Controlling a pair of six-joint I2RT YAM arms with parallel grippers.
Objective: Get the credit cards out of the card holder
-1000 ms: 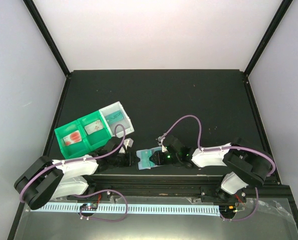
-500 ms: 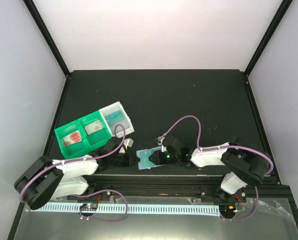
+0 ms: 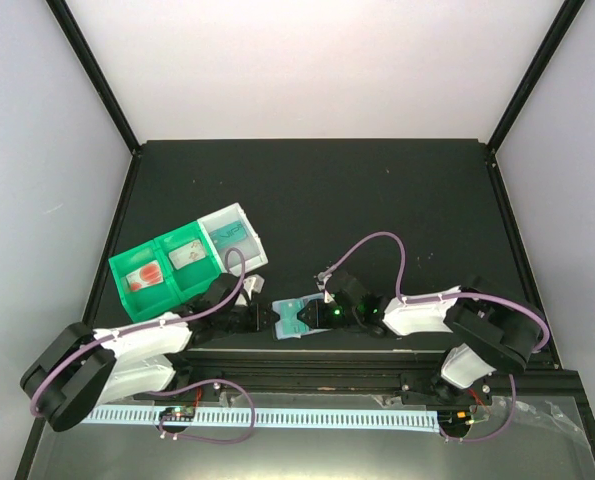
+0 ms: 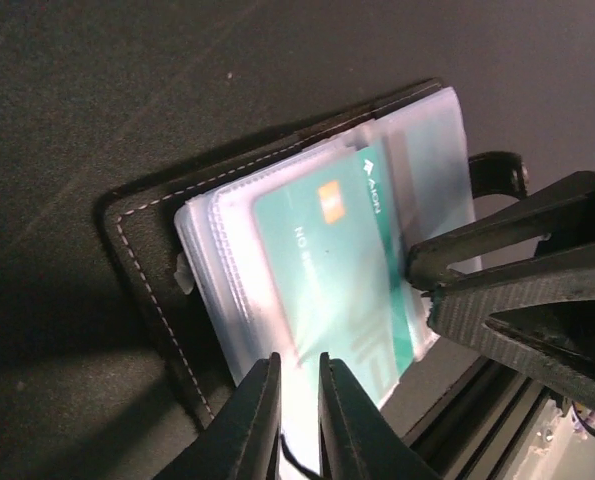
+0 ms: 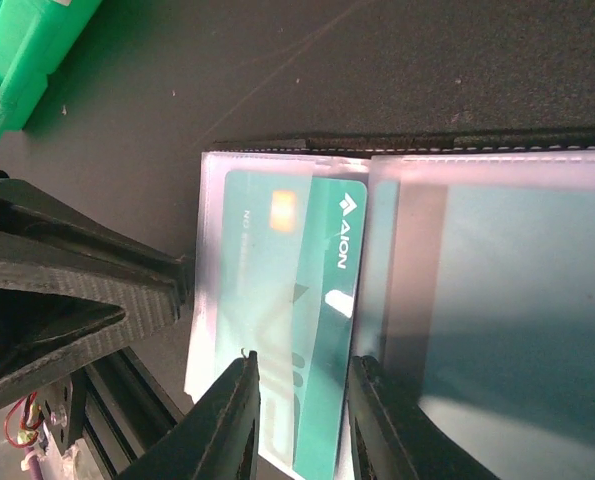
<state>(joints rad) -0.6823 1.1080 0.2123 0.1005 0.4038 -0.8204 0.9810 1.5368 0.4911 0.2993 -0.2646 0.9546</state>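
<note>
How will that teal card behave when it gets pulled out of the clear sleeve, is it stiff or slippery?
The teal card looks flat, thin and straight-edged, so it is probably stiff and light. Its glossy face inside the smooth clear sleeve suggests it may slide easily. The right end effector straddles its edge, and such a thin edge could slip from the grip.

The teal credit card point(image 5: 297, 310) in the card holder point(image 5: 497, 300) reads "AION".

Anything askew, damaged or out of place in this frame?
Nothing damaged or spilled. The card holder lies at the table's near edge, by the rail, between both grippers, and a teal card sits skewed in its clear sleeves.
</note>
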